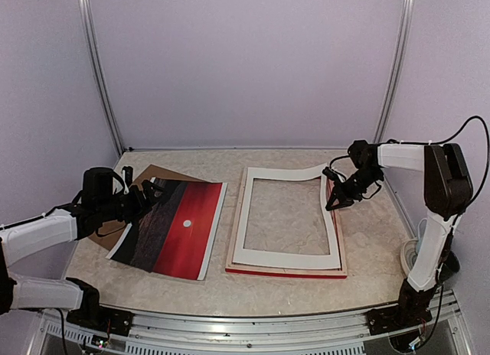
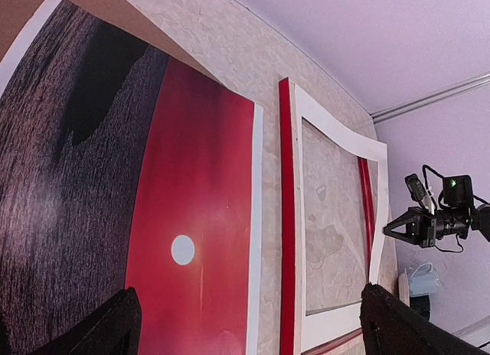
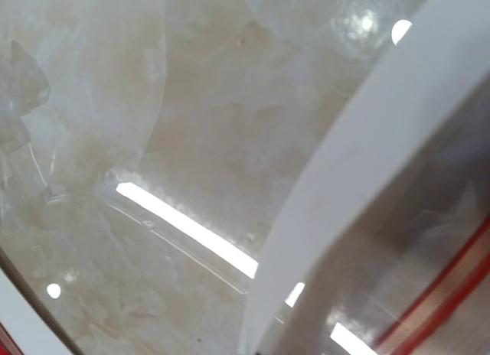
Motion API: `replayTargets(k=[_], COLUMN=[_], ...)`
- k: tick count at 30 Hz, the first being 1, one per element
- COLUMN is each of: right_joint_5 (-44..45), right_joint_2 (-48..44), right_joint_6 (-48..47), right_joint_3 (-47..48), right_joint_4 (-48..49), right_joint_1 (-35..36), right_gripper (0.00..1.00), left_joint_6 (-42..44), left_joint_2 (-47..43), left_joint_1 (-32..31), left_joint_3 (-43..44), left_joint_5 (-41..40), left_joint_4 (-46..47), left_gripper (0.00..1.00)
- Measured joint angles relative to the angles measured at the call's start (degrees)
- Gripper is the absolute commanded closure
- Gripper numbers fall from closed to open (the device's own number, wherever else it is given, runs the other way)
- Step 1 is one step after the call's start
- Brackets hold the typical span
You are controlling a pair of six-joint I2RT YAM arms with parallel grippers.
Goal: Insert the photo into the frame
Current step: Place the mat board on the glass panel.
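The big shiny photo (image 1: 180, 229) of a red sky with a small white sun over dark sea is not in the frame yet. It lies picture side up near the left edge of the pale stone-look table (image 1: 367, 255), partly on a flat brown board (image 1: 157, 173). The big thin red frame (image 1: 287, 271) with pale wood sides lies just beside it, nearer the right edge. A flat white card border (image 1: 283, 257) lies on the frame. The right hand (image 1: 334, 200) is pinched shut on the border's right side, and that side bends up. The left hand (image 1: 147, 193) is wide apart and holds nothing, by the photo's far left corner. I think the border must lie flat first, then the photo goes in.
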Motion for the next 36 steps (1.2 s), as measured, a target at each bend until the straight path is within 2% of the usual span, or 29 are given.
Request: replayTargets(k=[3, 7, 10, 12, 15, 23, 28, 34, 36], right_joint_5=[0.1, 0.7, 2.0, 3.2, 5.9, 11.3, 14.1, 22.6, 25.5], right_joint_2=[-0.1, -0.2, -0.2, -0.5, -1.2, -4.2, -4.9, -3.3, -1.6], right_joint_6=[0.0, 0.1, 0.2, 0.6, 1.0, 1.5, 2.0, 5.0, 6.1], right_joint_3=[-0.2, -0.7, -0.7, -0.7, -0.3, 3.2, 4.5, 14.0, 17.6], right_joint_4=[0.0, 0.0, -0.3, -0.6, -1.3, -2.4, -2.4, -1.3, -0.1], right_joint_1=[0.0, 0.0, 0.0, 0.0, 0.0, 0.0, 0.1, 3.0, 4.4], right_gripper=[1.00, 0.73, 0.60, 0.56, 0.52, 0.49, 0.41, 0.39, 0.30], left_joint_6=[-0.3, -0.5, -0.6, -0.6, -0.6, -1.0, -1.3, -2.0, -2.1], left_joint_2=[0.0, -0.1, -0.1, -0.2, -0.5, -0.7, -0.7, 0.0, 0.4], left_joint_1=[-0.2, -0.2, -0.3, -0.3, -0.3, -1.0, -2.1, -4.0, -4.6], left_joint_3=[0.0, 0.0, 0.0, 0.0, 0.0, 0.0, 0.0, 0.1, 0.2], left_joint_5=[0.0, 0.0, 0.0, 0.0, 0.0, -0.4, -1.3, -2.6, -3.0], left_joint_4=[0.0, 0.0, 0.0, 0.0, 0.0, 0.0, 0.0, 0.0, 0.0], left_gripper=[0.02, 0.02, 0.02, 0.02, 0.02, 0.02, 0.02, 0.02, 0.02])
